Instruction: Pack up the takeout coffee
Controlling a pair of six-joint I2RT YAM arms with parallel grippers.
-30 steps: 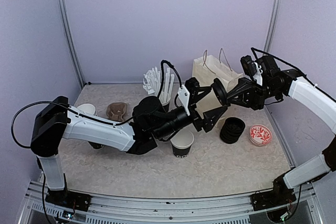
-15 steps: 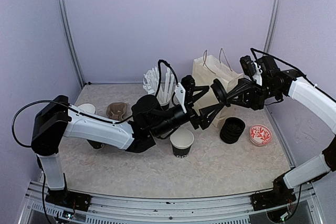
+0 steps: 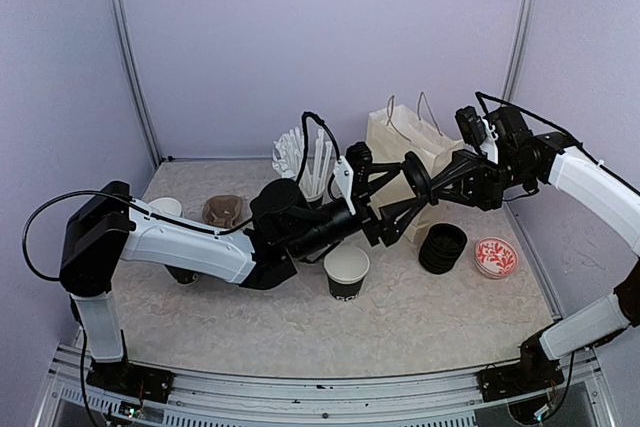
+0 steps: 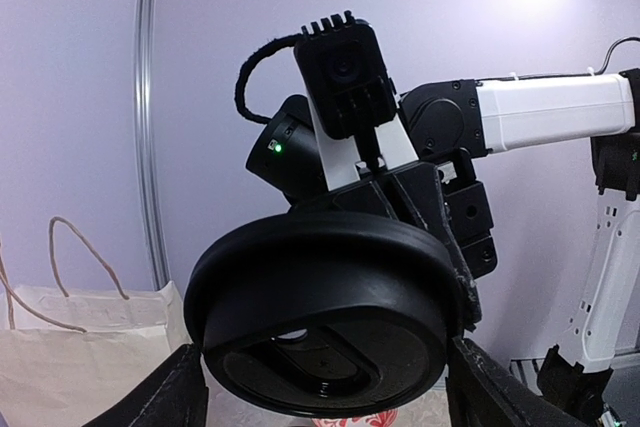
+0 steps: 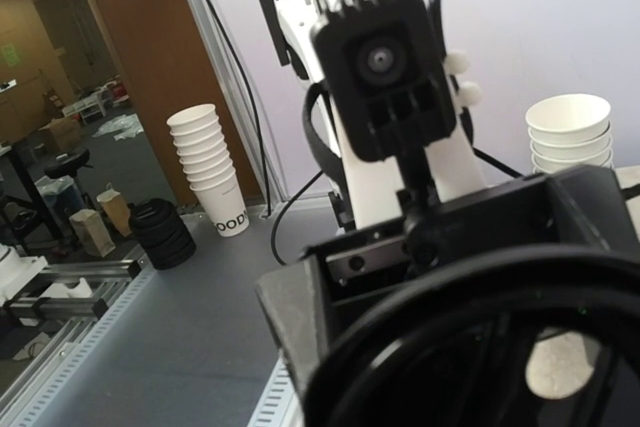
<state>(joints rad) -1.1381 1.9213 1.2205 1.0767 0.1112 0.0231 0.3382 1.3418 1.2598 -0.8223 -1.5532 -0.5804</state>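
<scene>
The right gripper [image 3: 418, 185] clamps its jaws on a black lid [image 4: 325, 317] in mid-air. The left gripper [image 3: 405, 197] holds its jaws apart around it, perhaps touching. The cup [image 3: 347, 272] at centre stands unlidded, with the far paper bag [image 3: 400, 142] apparently not yet packed.

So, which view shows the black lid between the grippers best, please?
The left wrist view: the lid fills the lower middle of the frame, seen at a slant. From above it is small and edge-on; the right wrist view shows only a blurred arc of its rim.

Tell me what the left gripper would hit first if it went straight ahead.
The lid held by the right gripper. It sits between the left gripper's open fingers, so contact looks close, though depth is hard to judge.
</scene>
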